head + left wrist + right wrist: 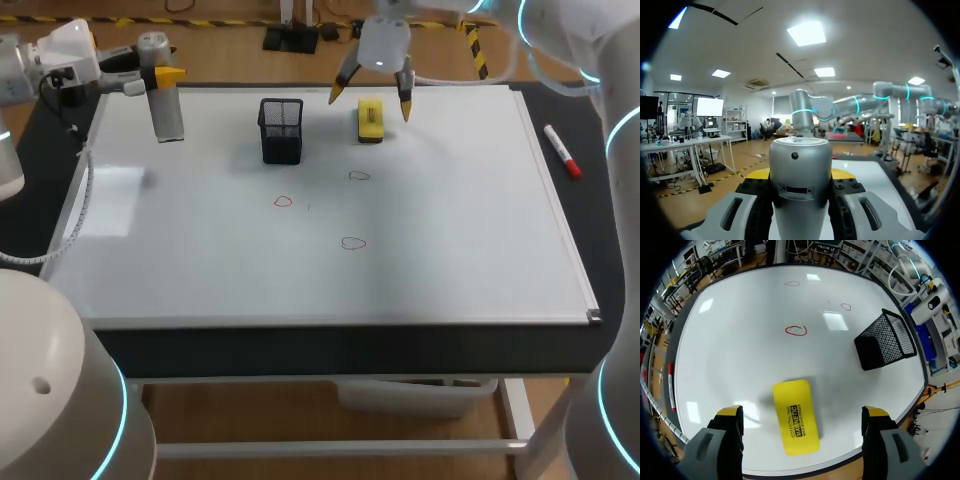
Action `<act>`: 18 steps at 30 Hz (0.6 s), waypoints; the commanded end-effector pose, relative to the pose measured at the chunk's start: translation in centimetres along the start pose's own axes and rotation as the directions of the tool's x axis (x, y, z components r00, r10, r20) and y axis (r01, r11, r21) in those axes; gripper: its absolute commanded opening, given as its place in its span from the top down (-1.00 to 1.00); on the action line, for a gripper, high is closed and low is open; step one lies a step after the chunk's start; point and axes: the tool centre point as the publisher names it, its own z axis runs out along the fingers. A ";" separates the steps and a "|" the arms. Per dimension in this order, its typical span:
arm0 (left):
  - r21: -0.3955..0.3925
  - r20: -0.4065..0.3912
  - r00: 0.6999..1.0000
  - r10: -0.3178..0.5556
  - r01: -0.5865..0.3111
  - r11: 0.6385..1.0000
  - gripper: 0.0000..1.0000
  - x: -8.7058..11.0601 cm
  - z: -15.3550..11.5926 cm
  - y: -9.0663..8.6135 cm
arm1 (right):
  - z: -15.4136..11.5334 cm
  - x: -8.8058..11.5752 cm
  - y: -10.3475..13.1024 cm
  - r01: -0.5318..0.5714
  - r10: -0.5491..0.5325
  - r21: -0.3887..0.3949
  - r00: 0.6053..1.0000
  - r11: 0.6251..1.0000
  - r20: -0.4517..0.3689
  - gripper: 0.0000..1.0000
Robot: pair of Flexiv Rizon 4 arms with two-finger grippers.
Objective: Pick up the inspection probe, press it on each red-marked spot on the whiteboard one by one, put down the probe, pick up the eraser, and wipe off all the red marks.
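The inspection probe [166, 108], a silver cylinder, is held upright above the whiteboard's [450, 270] far left corner. My left gripper [160, 75] is shut on its upper part. In the left wrist view the probe [800, 175] fills the space between the fingers. Its lower end is clear of the board. The yellow eraser [370, 120] lies flat near the far edge. My right gripper [368, 97] hangs open just above it, a finger on either side and apart from it. The eraser [796, 416] lies under the right gripper [801, 412]. Three red marks [283, 201] [359, 177] [353, 243] are in mid-board.
A black mesh cup [282, 130] stands between the probe and the eraser, and the cup [885, 345] shows beside the right gripper. A red marker pen [562, 152] lies on the dark table past the board's right edge.
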 end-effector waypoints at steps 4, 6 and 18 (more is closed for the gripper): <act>0.000 0.002 1.000 0.001 -0.001 1.000 1.00 0.1 0.0 -0.1 | 0.3 -0.2 -0.7 -0.050 0.020 -0.017 0.657 0.999 -0.753 -1.00; 0.000 0.002 1.000 0.001 -0.001 1.000 1.00 0.1 0.0 -0.1 | 0.4 -0.1 -0.7 -0.044 0.028 -0.002 0.667 0.999 -0.745 -1.00; 0.000 0.002 1.000 0.001 -0.001 1.000 1.00 0.1 0.0 -0.1 | 0.9 0.6 -0.3 0.008 0.012 0.028 0.757 1.000 -0.654 -1.00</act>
